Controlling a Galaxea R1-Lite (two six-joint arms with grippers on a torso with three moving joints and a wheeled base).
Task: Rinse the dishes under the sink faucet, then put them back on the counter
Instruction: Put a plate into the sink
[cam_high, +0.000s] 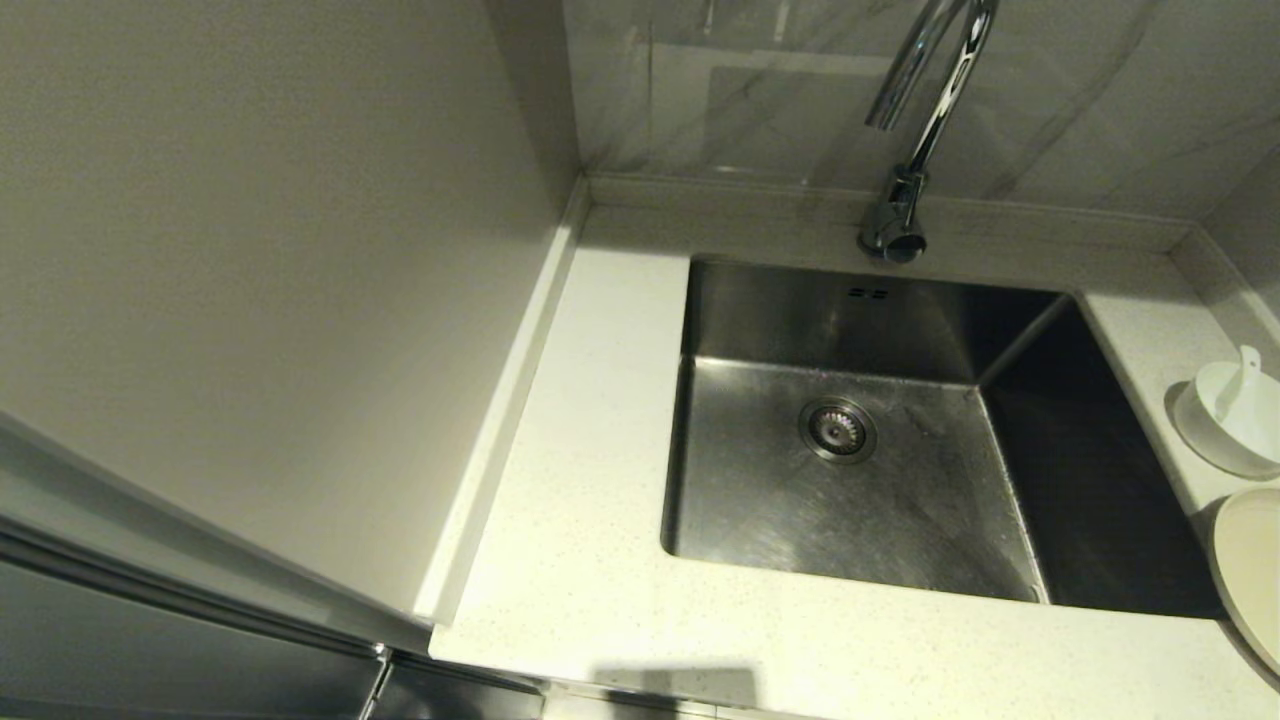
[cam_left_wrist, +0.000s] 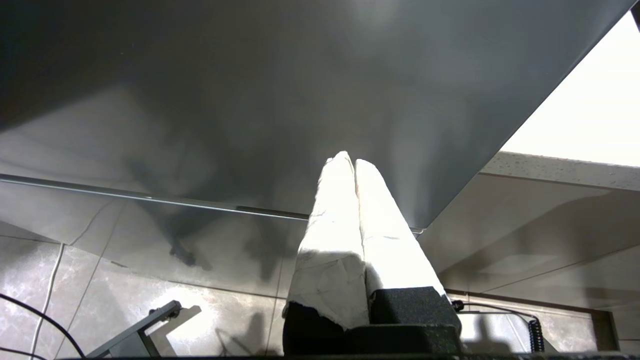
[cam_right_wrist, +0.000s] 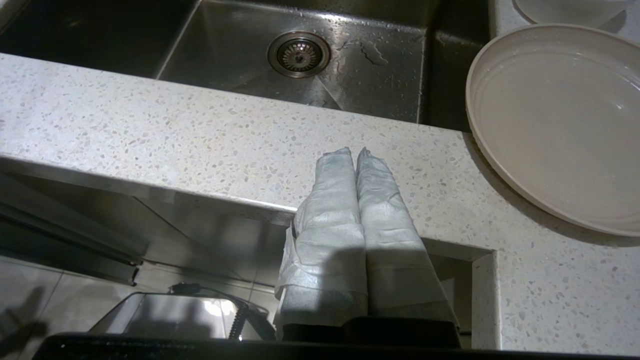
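Observation:
The small white bowl (cam_high: 1235, 415) stands on the counter (cam_high: 580, 420) right of the sink (cam_high: 850, 500), with the white spoon (cam_high: 1238, 380) leaning inside it. In front of the bowl lies the cream plate (cam_high: 1252, 565), cut off by the right edge of the head view; the plate (cam_right_wrist: 560, 125) looks wet in the right wrist view. The chrome faucet (cam_high: 915, 130) rises behind the sink, and no water runs from it. My right gripper (cam_right_wrist: 354, 152) is shut and empty, before the counter's front edge. My left gripper (cam_left_wrist: 348, 161) is shut and empty above counter height.
A round strainer drain (cam_high: 838, 430) sits in the sink floor, with overflow slots (cam_high: 868, 293) in the back wall. Water streaks (cam_right_wrist: 362, 50) mark the basin. A tall pale wall panel (cam_high: 250, 250) bounds the counter's left side. A low backsplash rim (cam_high: 760, 195) runs behind.

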